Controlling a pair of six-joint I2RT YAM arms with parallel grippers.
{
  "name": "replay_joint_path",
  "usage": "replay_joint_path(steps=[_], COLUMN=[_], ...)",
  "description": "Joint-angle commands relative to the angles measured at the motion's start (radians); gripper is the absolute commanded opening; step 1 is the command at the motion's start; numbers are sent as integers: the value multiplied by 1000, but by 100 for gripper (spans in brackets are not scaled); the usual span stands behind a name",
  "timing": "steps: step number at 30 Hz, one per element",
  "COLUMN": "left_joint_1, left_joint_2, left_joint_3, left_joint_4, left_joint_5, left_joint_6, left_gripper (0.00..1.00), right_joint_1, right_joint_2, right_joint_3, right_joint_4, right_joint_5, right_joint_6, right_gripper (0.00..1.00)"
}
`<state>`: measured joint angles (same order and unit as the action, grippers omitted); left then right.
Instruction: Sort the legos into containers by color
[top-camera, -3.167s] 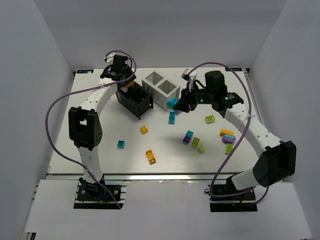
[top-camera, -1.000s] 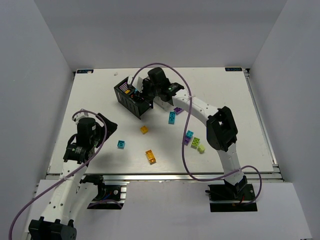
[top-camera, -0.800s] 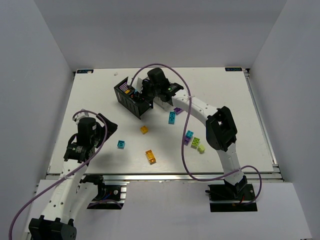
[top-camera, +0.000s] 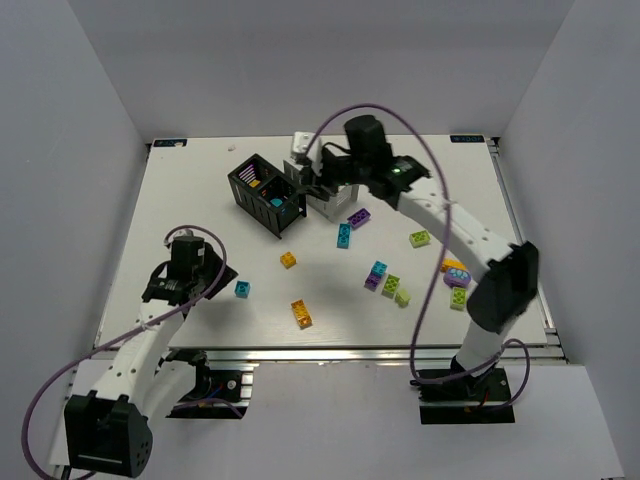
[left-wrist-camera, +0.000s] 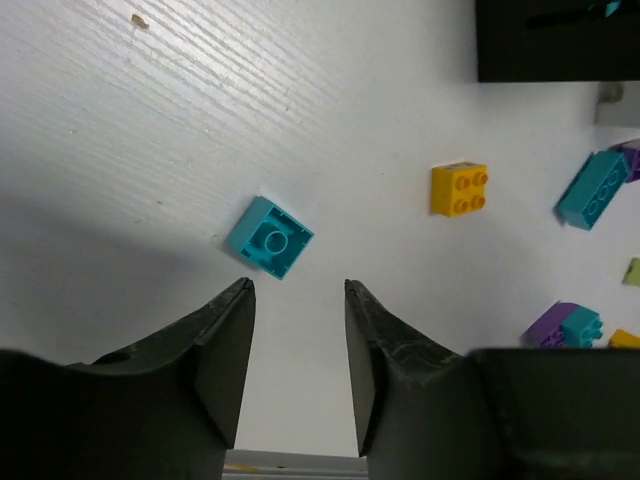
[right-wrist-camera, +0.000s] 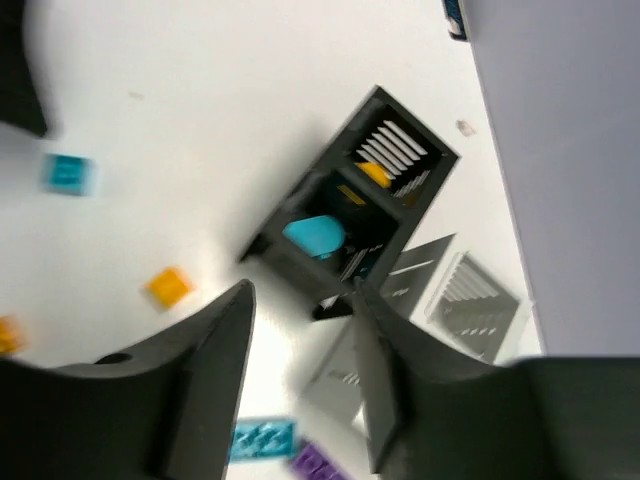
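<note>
Where the white table (top-camera: 180, 200) carries everything, the right arm (top-camera: 455, 225) stretches from the near right edge toward the far middle; the left arm (top-camera: 140, 340) bends low over the near left corner; black container (top-camera: 262, 190) stands askew at the far middle, white container (right-wrist-camera: 450, 310) just beside it on the right; the black one holds a teal piece (right-wrist-camera: 315, 235) in one compartment and an orange piece (right-wrist-camera: 375, 172) in the other; what the white one holds cannot be told; right gripper (right-wrist-camera: 303, 300) hangs above the two containers, fingers parted, nothing between them; left gripper (left-wrist-camera: 297, 300) points down at the table, fingers apart, gripping nothing; a teal lego (left-wrist-camera: 269, 236) lies just beyond its fingertips, untouched; loose toward the middle lie a small orange lego (top-camera: 288, 260), a longer orange lego (top-camera: 301, 313), a long teal lego (top-camera: 344, 235), a purple lego (top-camera: 357, 219) near the white container, a lime lego (top-camera: 420, 238); a mixed cluster (top-camera: 385, 280) sits mid-table, another cluster (top-camera: 455, 282) near the right edge.
</note>
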<state>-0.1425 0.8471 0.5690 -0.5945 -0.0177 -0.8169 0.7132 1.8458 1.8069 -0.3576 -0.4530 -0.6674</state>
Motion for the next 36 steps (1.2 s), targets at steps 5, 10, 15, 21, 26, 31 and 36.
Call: replay_joint_path(steps=[5,10,15,21,26,31,36], left_joint_1=[-26,-115,-222,-259,-259,-259,-262], left_joint_2=[124,233,403,512,547,531,457], left_joint_3=[31,95,176,216,247,255,249], left_joint_4=[32,12,-7,-22,-53,-42,-37], left_joint_5=[39,-48,-155,-255,-303,-292,-286], left_joint_6=[88,143,196,239,280,291,282], left_gripper=[59,73,75,73,71,70,69], right_joint_1=[-41,-57,-124,-239,-262,-267,-268], right_joint_2=[-324,-464,-520,-508,-500,-494,-491], right_joint_3=[-407,-544,-619,-626,-624,-623,-624], right_joint_4=[-84,-72,-73,-80,-83,-83,-86], right_joint_5=[-250,-260,-279,-343,-346,-345,-345], right_joint_6=[61,137,181,245,246,246,246], right_gripper=[56,89,89,89,89,89,89])
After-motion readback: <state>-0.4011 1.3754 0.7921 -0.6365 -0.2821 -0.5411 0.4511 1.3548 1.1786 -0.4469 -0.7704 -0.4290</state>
